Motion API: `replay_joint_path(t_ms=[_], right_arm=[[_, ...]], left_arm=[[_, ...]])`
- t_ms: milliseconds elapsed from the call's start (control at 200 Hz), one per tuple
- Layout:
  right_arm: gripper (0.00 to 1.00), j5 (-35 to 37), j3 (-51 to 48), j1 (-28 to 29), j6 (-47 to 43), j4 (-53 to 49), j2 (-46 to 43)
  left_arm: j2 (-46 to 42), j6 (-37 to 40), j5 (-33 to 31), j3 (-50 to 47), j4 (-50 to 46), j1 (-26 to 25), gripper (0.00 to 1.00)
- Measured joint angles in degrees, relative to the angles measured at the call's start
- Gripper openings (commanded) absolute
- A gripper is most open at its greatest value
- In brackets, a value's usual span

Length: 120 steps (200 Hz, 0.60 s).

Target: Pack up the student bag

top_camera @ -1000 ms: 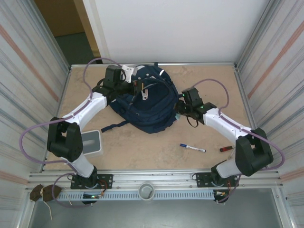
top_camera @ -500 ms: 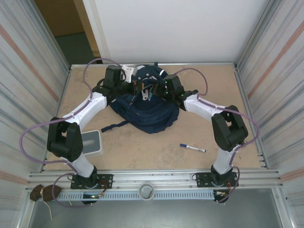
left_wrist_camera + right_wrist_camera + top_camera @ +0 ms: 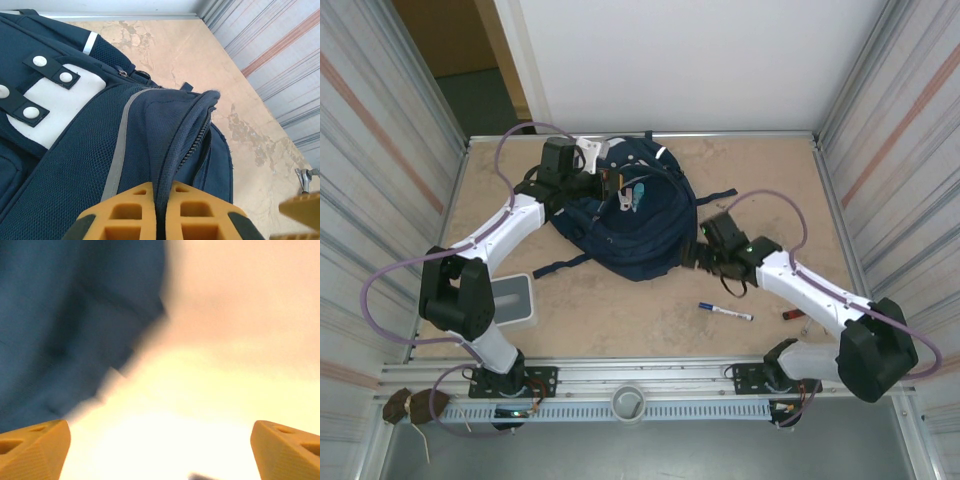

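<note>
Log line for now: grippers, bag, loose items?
left gripper: shut on student bag at zipper edge | right gripper: open, empty, beside bag | marker, red item: on table

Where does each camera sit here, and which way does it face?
Top: above and behind the arms, looking down on the table and backpack; both arms show, bases nearest.
Left wrist: on the left arm, looking along the left hand, shut on the backpack's fabric.
Right wrist: on the right arm, blurred, looking past the open right hand at backpack and table.
Shared: all three see the backpack.
</note>
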Motion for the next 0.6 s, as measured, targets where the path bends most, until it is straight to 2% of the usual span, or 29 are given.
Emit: replay_joint_path(t_ms=[65,205,336,601], right_arm=[[1.00,0.02,-3.63,1.81,2.16,-4.72,-1.42],[0.99,-0.24,-6.62,6.21,6.88,-10.49,-6.67],[0.99,-2.10,-9.35,7.37,10.78,-9.99,-9.53],[0.99,-4.55,-14.84,7.06,14.95,-6.97,-9.20]], left_arm=[[0.00,0.02,-0.11,0.00,0.00,0.00,0.00],[0.00,0.00,-0.13,-0.15,0.07,0.00,0.00],[0.00,-0.04,-0.09,-0.66,0.44,0.00,0.00],[0.00,-0.04,-0.07,-1.01,0.74,0.00,0.00]])
